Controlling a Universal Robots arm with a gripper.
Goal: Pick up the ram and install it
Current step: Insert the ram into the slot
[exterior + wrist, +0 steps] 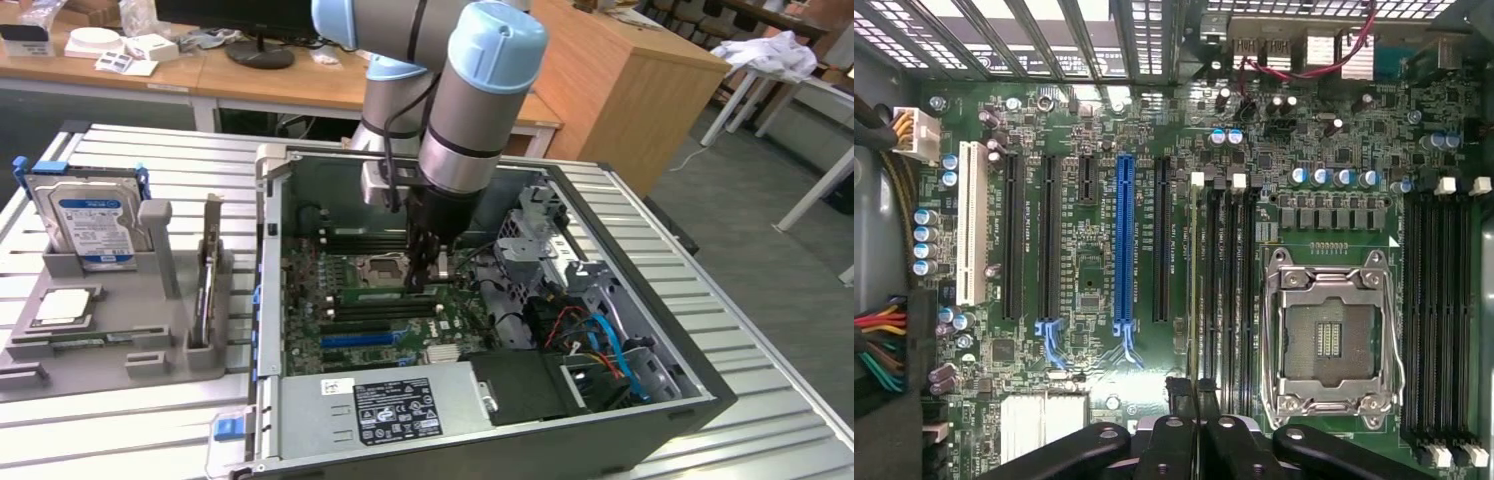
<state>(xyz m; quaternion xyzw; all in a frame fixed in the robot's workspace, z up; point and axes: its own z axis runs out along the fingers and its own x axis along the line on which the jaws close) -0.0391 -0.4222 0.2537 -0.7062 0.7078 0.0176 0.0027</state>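
Long thin green circuit-board ram stick point(387, 295) point(1194, 280), standing on edge along black memory slots point(1229, 290) beside square silver processor socket point(1332, 345). Black gripper point(430, 280) fingers point(1178, 400) pinched nearly together, clamping it.

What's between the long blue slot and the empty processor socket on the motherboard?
A bank of black memory slots, clear in the wrist view; the exterior view shows the ram standing in that bank.
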